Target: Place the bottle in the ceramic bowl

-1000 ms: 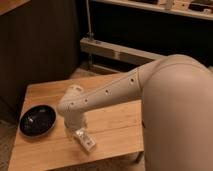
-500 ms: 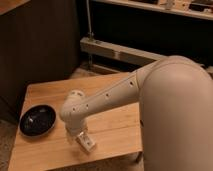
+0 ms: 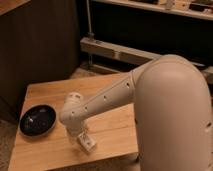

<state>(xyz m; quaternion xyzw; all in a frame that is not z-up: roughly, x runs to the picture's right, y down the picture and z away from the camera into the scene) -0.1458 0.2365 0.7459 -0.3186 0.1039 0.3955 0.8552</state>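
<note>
The bottle is small and whitish and lies on its side on the wooden table, near the front edge. My gripper hangs down from the white wrist, right over the bottle's left end, and partly hides it. The ceramic bowl is round, glossy and black with faint specks. It sits on the left part of the table, a short way left of the gripper, with nothing in it.
My large white arm fills the right side and hides the table's right part. A dark wall panel stands behind the table, and a metal rail and shelving are at the back. The table's front edge is just below the bottle.
The wrist and gripper have come down towards the table and now sit right over the bottle. The bottle and the bowl have not moved.
</note>
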